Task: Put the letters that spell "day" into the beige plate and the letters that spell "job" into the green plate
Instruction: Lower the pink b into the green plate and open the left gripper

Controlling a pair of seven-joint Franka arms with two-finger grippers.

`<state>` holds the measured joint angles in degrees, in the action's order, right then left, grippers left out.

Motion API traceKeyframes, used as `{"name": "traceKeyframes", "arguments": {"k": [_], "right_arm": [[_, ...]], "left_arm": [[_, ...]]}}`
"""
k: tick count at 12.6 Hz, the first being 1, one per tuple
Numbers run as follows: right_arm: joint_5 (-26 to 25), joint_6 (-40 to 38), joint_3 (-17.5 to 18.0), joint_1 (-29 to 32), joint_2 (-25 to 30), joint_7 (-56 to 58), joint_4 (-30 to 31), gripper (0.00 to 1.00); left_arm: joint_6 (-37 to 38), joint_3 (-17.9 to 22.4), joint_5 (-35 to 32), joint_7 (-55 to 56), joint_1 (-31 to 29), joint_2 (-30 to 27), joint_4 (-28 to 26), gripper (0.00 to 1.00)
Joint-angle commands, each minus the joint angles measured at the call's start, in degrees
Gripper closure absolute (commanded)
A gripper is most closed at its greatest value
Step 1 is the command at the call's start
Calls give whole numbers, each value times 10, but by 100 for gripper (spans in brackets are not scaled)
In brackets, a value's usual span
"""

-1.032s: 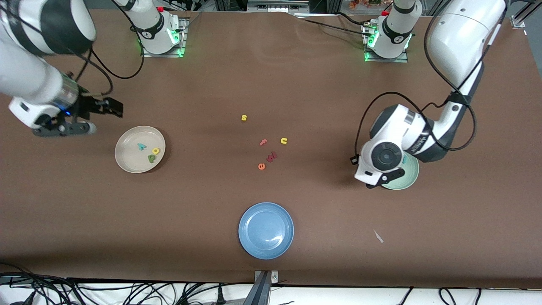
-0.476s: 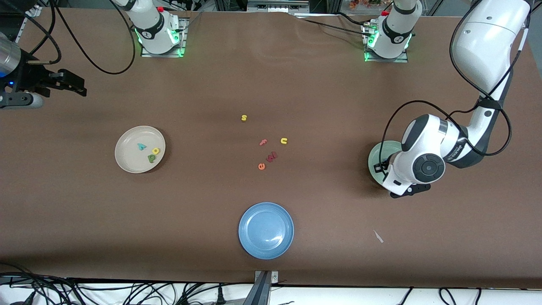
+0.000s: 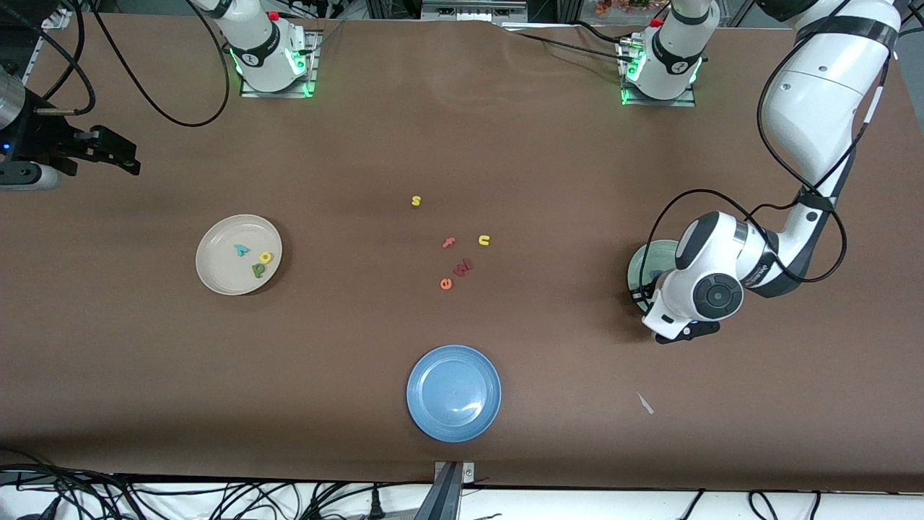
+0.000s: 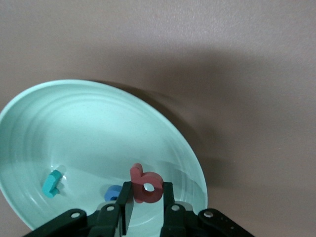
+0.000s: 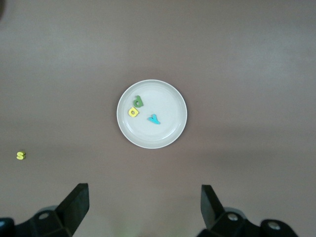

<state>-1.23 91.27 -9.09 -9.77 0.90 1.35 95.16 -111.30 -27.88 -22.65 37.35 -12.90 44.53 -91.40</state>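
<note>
The left claw (image 4: 147, 205) is pinching the salmon b (image 4: 146, 185) over the green plate (image 4: 89, 123); releasing high, it could bounce out. The right claw (image 5: 143, 207) is waiting, spread wide.

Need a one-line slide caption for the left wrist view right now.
Left gripper holds the pink b over the green plate, where the teal j and blue o already lie.

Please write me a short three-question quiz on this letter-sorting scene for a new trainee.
1. True or false: the left gripper holds the pink b over the green plate.
2. Which letters lie in the beige plate? A) d, a, y B) s, u, f
3. Fill in: the right gripper is ____.

Key: 1 true; 2 A; 3 open
</note>
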Motion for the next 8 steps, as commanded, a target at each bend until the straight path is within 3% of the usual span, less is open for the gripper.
{"name": "traceKeyframes", "arguments": {"k": [1,3,8], "right_arm": [[3,6,3,2,0,1,0,0],[2,-1,3,2,-4,1,0,0],[2,-2,3,2,-6,1,-2,0]], "left_arm": [[0,-5,-20,-8,-13,-7,-7,27],[6,-7,-19,-7,-12,-12,-7,19],[70,-38,-10,-13,-12,-73,3,14]]}}
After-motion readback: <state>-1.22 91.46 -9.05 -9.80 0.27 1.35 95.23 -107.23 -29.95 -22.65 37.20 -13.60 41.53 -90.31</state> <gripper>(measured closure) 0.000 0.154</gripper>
